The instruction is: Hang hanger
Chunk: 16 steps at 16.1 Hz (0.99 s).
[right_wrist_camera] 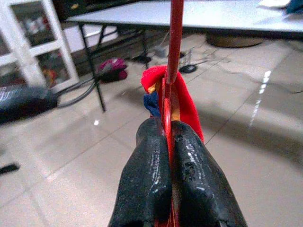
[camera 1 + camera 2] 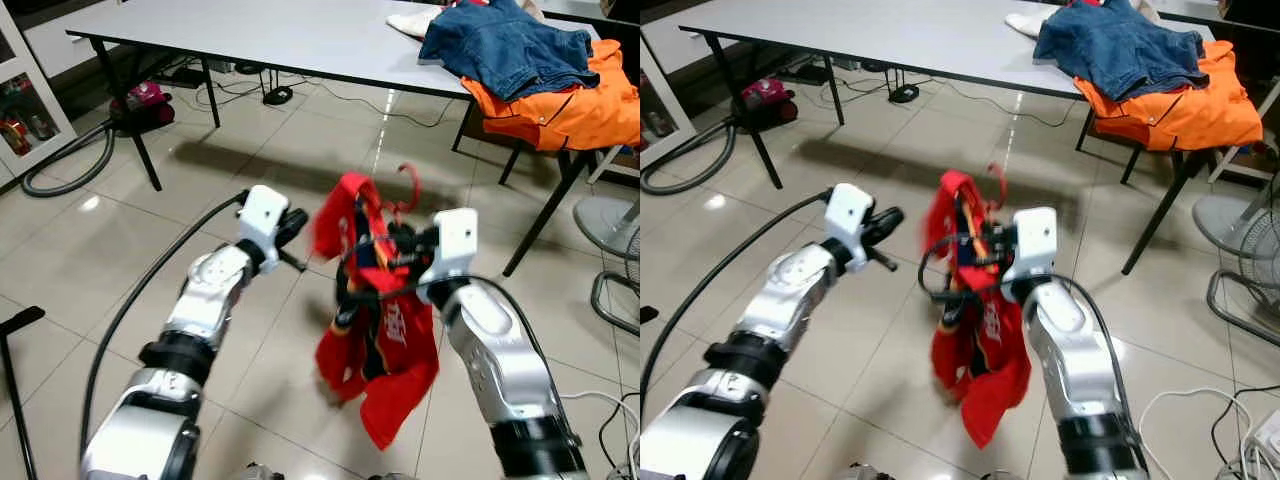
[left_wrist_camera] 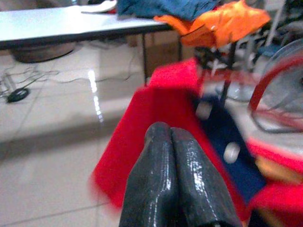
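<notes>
- Right wrist view: the right gripper is pinched tight on the thin red hanger, its fingers pressed to either side of the wire.
- Left wrist view: the left gripper has its fingers pressed together with nothing between them, poised just beside the red shirt.
- Left eye view: the hanger's hook rises just above the right gripper in mid-air over the tiled floor, and the shirt droops from it below the right arm.
- Handling, as a judgement: the load looks light; the hanger is stiff but thin and likely to twist or slip in the fingers, while the soft shirt will sway and could slide off a tilted shoulder.
- Best hold appears to be where the right gripper has it, low on the neck, leaving the hook free to catch a rail.
- Ahead stands the table, its near edge and black legs well apart from the grippers; jeans and an orange garment lie piled on its far right end.
- Open floor lies between robot and table; a fan and cables crowd the right side, and a hose curls on the floor at far left.
- A black rail on a stand can be made out at the left edge.
</notes>
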Motion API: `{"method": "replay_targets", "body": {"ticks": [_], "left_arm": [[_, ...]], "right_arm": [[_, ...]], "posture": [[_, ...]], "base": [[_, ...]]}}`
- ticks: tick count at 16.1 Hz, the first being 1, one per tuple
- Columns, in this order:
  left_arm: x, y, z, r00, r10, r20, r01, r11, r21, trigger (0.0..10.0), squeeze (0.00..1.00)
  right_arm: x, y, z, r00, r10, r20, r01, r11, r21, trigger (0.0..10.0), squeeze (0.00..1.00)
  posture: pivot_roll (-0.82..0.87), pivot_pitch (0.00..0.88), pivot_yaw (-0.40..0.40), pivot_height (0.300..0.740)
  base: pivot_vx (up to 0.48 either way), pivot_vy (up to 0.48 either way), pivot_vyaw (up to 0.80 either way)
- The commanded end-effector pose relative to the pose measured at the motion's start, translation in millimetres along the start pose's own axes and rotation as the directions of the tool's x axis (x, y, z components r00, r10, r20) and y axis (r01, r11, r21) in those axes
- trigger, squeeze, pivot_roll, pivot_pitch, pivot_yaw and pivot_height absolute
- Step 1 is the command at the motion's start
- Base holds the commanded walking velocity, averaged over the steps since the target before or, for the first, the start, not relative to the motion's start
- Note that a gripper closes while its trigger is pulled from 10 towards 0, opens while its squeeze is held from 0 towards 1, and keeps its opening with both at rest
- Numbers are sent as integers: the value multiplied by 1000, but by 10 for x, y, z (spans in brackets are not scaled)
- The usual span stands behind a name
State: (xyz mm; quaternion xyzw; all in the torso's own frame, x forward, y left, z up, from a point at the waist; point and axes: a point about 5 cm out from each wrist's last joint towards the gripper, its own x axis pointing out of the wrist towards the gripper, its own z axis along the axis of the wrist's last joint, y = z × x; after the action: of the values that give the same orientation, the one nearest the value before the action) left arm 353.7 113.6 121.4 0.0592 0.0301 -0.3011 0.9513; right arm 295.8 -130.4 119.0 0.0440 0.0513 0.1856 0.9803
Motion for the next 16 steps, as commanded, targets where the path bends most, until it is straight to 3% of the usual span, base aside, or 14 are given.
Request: {"method": "replay_targets", "body": {"ticks": [1, 4, 7, 8, 9, 16], "left_arm": [[32, 16, 119, 999, -11, 35, 11, 1000, 14, 10000, 0], [97, 36, 244, 998, -9, 70, 3, 997, 78, 10000, 0], [133, -5, 322, 995, -28, 95, 18, 994, 111, 10000, 0], [136, -31, 308, 995, -34, 95, 23, 993, 115, 10000, 878], [137, -44, 290, 995, -35, 89, 24, 992, 122, 10000, 1000], [145, -33, 360, 993, -59, 99, 45, 989, 144, 10000, 1000]], "right_arm": [[-3, 14, 113, 999, 23, 44, -22, 1000, -17, 0, 0], [-108, -16, 141, 997, 66, 30, -65, 997, -51, 0, 0], [-131, 67, 171, 992, 121, 34, -119, 991, -61, 0, 0], [-132, 109, 185, 990, 138, 40, -136, 989, -59, 0, 0], [-138, 157, 206, 986, 160, 46, -157, 986, -57, 0, 0], [-164, 245, 255, 975, 217, 40, -211, 971, -110, 0, 0]], "posture": [[-25, 0, 46, 740], [-46, 0, 60, 740], [-50, 0, 62, 740], [-49, 0, 62, 740], [-49, 0, 62, 740], [-50, 0, 61, 740]], "base": [[0, 0, 0], [0, 0, 0], [0, 0, 0], [0, 0, 0], [0, 0, 0], [0, 0, 0]]}}
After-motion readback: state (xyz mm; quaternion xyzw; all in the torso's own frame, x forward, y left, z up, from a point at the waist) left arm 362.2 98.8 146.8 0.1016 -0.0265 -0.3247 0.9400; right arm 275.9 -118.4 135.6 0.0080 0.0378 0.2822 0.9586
